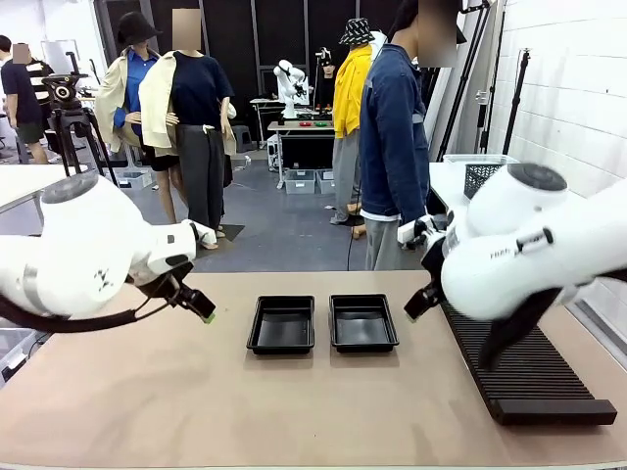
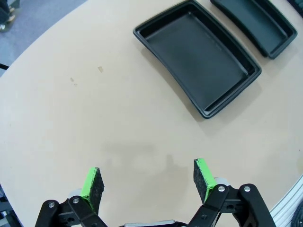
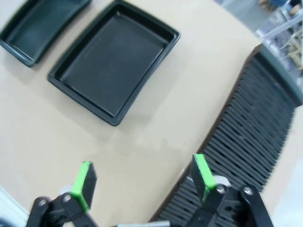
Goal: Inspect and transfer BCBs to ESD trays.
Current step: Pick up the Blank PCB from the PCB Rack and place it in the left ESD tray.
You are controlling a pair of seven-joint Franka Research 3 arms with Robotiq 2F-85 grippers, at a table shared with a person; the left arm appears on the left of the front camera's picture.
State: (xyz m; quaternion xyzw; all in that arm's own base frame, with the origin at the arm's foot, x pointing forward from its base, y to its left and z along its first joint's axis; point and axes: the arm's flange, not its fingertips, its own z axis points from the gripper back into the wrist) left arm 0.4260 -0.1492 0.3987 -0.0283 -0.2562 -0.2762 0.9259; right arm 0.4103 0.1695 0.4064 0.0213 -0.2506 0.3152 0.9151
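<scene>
Two black ESD trays sit side by side at mid-table, both with nothing inside: the left tray (image 1: 281, 324) (image 2: 199, 56) (image 3: 40, 21) and the right tray (image 1: 362, 321) (image 2: 258, 21) (image 3: 113, 59). My left gripper (image 1: 201, 305) (image 2: 148, 182) hovers open over bare table to the left of the trays. My right gripper (image 1: 419, 299) (image 3: 142, 182) hangs open between the right tray and the ribbed rack. No green BCB is in view.
A long black ribbed rack (image 1: 524, 367) (image 3: 246, 132) runs along the table's right side. A person (image 1: 397, 137) in a blue top stands at the far edge. A dark mesh basket (image 1: 482, 178) sits behind at the right.
</scene>
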